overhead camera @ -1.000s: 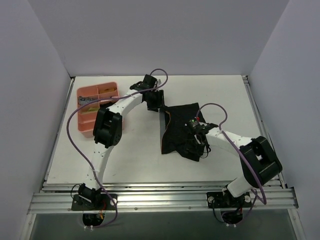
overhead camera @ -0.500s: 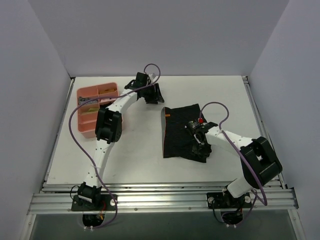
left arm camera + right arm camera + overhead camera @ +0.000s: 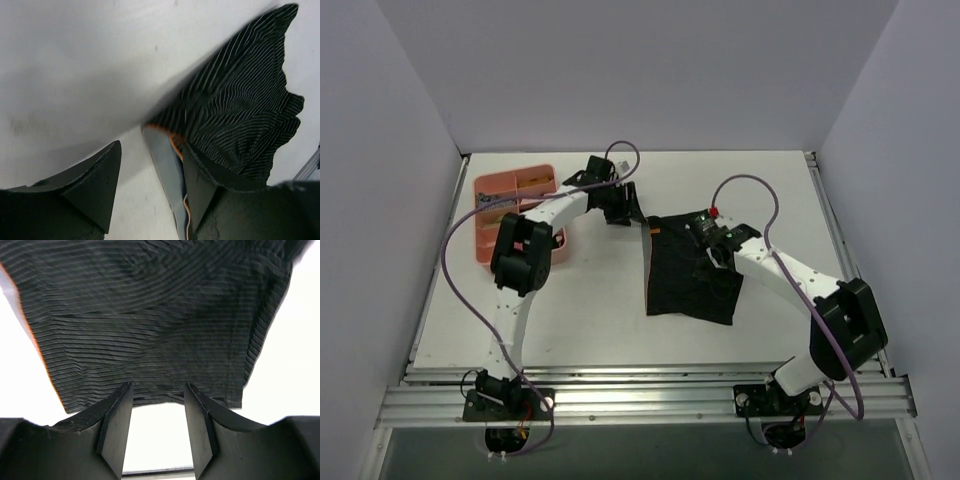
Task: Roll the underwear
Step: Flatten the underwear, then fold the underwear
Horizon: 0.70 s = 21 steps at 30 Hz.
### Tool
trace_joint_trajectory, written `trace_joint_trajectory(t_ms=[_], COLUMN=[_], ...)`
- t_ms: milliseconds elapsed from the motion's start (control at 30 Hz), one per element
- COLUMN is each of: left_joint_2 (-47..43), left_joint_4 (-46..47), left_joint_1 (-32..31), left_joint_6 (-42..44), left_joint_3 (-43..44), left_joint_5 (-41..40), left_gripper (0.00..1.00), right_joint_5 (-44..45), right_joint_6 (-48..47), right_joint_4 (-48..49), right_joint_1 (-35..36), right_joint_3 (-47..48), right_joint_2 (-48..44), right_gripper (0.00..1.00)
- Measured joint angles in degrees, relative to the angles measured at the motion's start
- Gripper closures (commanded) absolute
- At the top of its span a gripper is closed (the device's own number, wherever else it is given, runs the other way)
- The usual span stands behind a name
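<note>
The right tool [image 3: 708, 256] has moved up the underwear [image 3: 688, 280], now spread flatter for rolling. It and the left tool [image 3: 623, 207] stand released, holding nothing.

Fixed camera, high above the near edge, looks down across the whole table [image 3: 590, 320]; both wrist cameras face down, close on the underwear [image 3: 150, 315], shared by all three views.

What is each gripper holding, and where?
Nothing is held: left gripper and right gripper stand open at the edges of the underwear, not clamping it.
</note>
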Motion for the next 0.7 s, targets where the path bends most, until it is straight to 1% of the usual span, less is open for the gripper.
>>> trace_joint_trajectory(t_ms=[67, 133, 233, 333, 367, 467, 633, 700], left_joint_2=[-5.4, -12.3, -23.3, -33.5, -36.0, -39.6, -39.8, -39.8], left_joint_4=[-1.4, -3.8, -6.1, -5.8, -6.0, -5.9, -5.7, -5.5], left_joint_1=[-0.4, -1.0, -2.6, -4.8, -5.8, -9.5, -14.6, -15.2], left_joint_6=[-0.1, -0.1, -0.6, -2.4, -3.2, -6.1, -12.9, -15.4], left_joint_3=[-6.2, -12.2, -19.8, -29.2, -32.0, -39.0, -48.6, -50.1], left_joint_5=[-2.4, -4.9, -7.2, -8.1, -8.4, -9.7, -11.0, -11.6], left_gripper=[0.39, 0.38, 0.37, 0.36, 0.36, 0.34, 0.33, 0.33], right_joint_5=[-1.4, -3.7, -5.6, -6.5, -6.7, -7.4, -9.9, -10.5], right_joint_6=[1.7, 2.6, 3.2, 2.6, 2.4, 2.2, 3.5, 4.0], right_joint_4=[0.5, 1.2, 0.9, 0.8, 0.8, 1.3, 2.5, 2.6], right_joint_1=[-0.9, -3.7, -10.8, -17.6, -18.9, -20.0, -20.1, -20.1], right_joint_3=[-2.9, -6.8, -10.6, -10.8, -10.9, -12.7, -19.6, -21.4], right_joint_2=[-1.7, -4.6, -8.9, -10.9, -11.2, -11.6, -12.1, -12.1], right_gripper=[0.59, 0.59, 0.59, 0.59, 0.59, 0.59, 0.61, 0.62])
